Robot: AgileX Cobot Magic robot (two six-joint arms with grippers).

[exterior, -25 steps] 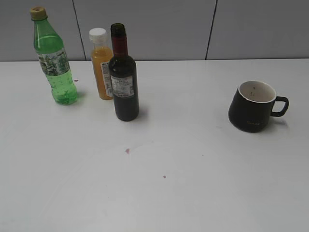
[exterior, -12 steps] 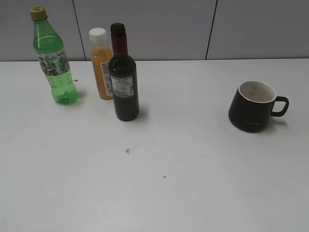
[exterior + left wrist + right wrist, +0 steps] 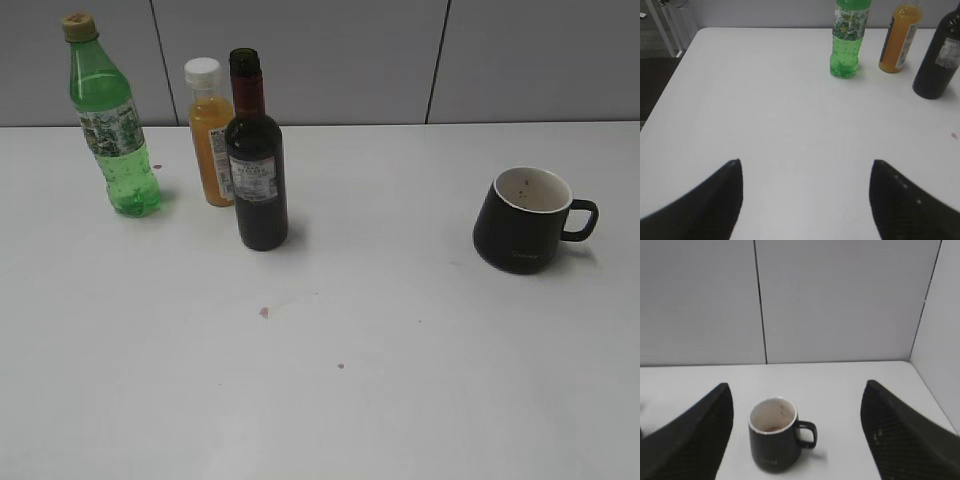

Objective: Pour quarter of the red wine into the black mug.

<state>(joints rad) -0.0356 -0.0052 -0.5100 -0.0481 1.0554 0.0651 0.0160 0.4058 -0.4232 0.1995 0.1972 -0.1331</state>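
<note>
On the table (image 3: 420,400): three bottles (image 3: 256,160), one black mug (image 3: 522,220)

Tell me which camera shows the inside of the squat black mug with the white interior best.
The right wrist view: the squat black mug sits near and centred, its white interior stained reddish. The exterior view shows it smaller, at the table's right. The left wrist view misses it.
</note>
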